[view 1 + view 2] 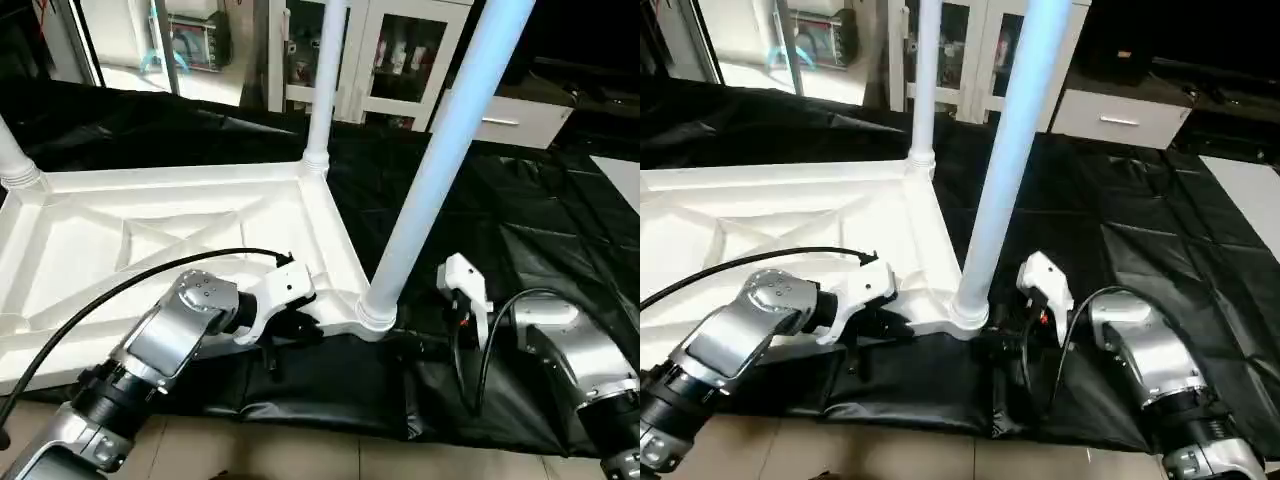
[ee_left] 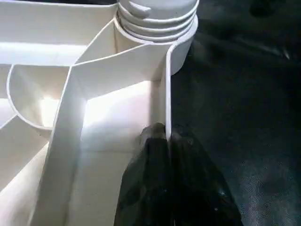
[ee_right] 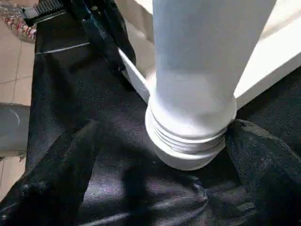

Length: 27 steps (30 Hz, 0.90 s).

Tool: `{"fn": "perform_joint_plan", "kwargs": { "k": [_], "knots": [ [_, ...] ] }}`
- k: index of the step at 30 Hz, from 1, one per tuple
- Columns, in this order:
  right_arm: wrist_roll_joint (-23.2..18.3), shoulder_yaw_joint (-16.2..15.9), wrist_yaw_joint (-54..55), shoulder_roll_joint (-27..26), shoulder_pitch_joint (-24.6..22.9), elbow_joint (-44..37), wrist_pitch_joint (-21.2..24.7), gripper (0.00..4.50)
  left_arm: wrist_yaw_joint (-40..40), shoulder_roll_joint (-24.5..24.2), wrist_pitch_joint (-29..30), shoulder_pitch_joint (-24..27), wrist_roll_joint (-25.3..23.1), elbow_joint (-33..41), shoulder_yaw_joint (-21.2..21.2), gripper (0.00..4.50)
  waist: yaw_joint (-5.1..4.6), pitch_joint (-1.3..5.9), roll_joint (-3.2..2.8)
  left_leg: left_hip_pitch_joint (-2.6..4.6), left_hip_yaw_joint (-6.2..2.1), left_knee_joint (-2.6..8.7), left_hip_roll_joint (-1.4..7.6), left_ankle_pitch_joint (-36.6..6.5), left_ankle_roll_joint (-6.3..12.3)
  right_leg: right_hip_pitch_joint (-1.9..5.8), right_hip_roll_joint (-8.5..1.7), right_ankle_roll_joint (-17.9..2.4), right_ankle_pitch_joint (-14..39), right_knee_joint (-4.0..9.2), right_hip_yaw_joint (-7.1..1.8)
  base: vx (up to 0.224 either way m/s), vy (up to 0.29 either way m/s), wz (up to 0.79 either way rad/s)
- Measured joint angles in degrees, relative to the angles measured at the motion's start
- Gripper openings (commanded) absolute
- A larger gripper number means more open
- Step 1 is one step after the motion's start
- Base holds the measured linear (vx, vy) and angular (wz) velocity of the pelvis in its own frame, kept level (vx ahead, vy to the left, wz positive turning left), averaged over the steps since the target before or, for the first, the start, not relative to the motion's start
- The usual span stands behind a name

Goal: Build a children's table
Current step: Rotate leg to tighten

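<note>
Left wrist view: left pincer [image 2: 165, 141] astride top's rim [image 2: 166, 89].

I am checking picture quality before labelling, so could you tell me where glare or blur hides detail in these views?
Left wrist view: bright glare washes out patches between the ribs of the table top, and the fingers are blurred. Right wrist view: the black fingers beside the leg are soft. Left eye view: the near leg is evenly lit and bluish.

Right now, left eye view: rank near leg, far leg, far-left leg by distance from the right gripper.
1. Near leg, in the table top's corner socket just left of the right gripper.
2. Far leg, at the far corner behind it.
3. Far-left leg, across the top at the picture's left edge.
</note>
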State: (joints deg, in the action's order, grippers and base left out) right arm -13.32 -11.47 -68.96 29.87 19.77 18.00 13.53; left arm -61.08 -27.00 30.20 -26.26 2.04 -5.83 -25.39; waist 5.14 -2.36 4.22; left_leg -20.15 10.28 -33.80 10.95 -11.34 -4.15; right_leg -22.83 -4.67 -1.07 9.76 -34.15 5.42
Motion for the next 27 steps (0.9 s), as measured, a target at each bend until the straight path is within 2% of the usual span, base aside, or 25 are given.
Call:
{"fn": "perform_joint_plan", "kwargs": {
  "k": [6,7,9,10,15,16,18,20,27],
  "knots": [
    [-0.02,0.25,-0.04,-0.71,0.0,0.0,-0.36,4.47,-0.95,-0.37,0.37,0.54,-0.01,1.24,-0.02,0.0,0.05,0.0,0.02,-0.03,0.0,0.06,0.0,-0.02,0.01,-0.03,0.0,-0.15,-0.04,0.0,0.01,0.0,0.0,0.0],
    [-0.02,0.31,-0.02,-1.25,0.0,0.03,-0.65,4.31,-1.34,-0.55,0.48,0.66,-0.01,1.66,-0.18,0.0,0.08,-0.01,0.01,-0.03,0.0,0.06,0.0,-0.02,0.01,-0.03,0.0,-0.16,-0.04,0.0,0.02,0.0,0.0,0.0],
    [-0.03,0.28,0.05,-2.11,0.05,0.12,-1.53,4.31,-1.8,-0.58,0.57,0.92,0.0,2.28,-0.53,0.0,0.2,-0.01,0.01,-0.04,0.0,0.05,0.0,-0.02,0.01,-0.03,0.0,-0.16,-0.04,0.0,0.01,0.0,0.0,0.0],
    [-0.07,0.07,0.02,-2.79,0.22,0.12,-2.22,4.04,-1.94,-0.47,0.58,0.93,0.07,2.49,-1.03,0.0,0.3,-0.01,0.01,-0.04,0.0,0.04,0.0,-0.01,0.01,-0.01,0.0,-0.16,-0.04,0.0,0.01,0.0,0.0,0.0],
    [0.27,-0.24,-0.02,-3.39,0.35,1.26,-4.72,3.72,-2.01,-0.35,0.97,0.96,0.09,2.85,-1.51,0.0,0.38,-0.01,0.04,-0.03,0.03,-0.06,0.0,0.0,0.01,0.05,-0.03,-0.12,-0.02,-0.05,-0.01,0.0,0.0,0.0],
    [0.51,-0.24,-0.01,-3.39,0.35,1.42,-5.23,3.54,-2.02,-0.34,1.0,0.96,0.09,2.86,-1.51,0.0,0.35,-0.01,0.05,-0.03,0.03,-0.06,0.0,0.0,0.01,0.05,-0.03,-0.07,0.01,-0.05,-0.01,0.0,0.0,0.0],
    [0.7,-0.24,-0.02,-3.35,0.44,1.63,-5.57,3.47,-2.26,-0.34,1.05,0.96,0.09,2.89,-1.51,0.0,0.35,-0.01,0.05,-0.03,0.02,-0.05,0.0,0.0,0.01,0.05,-0.03,-0.07,0.01,-0.05,-0.01,0.0,0.0,0.0],
    [0.73,-0.26,-0.19,-3.35,0.64,2.2,-6.16,3.19,-2.34,-0.35,1.07,0.96,0.08,2.92,-1.51,0.0,0.4,0.0,0.06,-0.03,0.02,-0.05,0.0,0.0,0.01,0.06,-0.03,-0.13,-0.02,-0.05,-0.01,0.0,0.0,0.0],
    [1.85,-0.4,-0.89,-3.17,1.73,3.83,-7.99,2.64,-2.38,-0.46,1.07,0.98,0.08,3.02,-1.56,0.0,0.4,0.0,0.06,-0.04,0.02,-0.05,0.0,0.0,0.01,0.05,-0.03,-0.14,-0.03,-0.08,-0.01,0.0,0.0,0.0]
  ]
}}
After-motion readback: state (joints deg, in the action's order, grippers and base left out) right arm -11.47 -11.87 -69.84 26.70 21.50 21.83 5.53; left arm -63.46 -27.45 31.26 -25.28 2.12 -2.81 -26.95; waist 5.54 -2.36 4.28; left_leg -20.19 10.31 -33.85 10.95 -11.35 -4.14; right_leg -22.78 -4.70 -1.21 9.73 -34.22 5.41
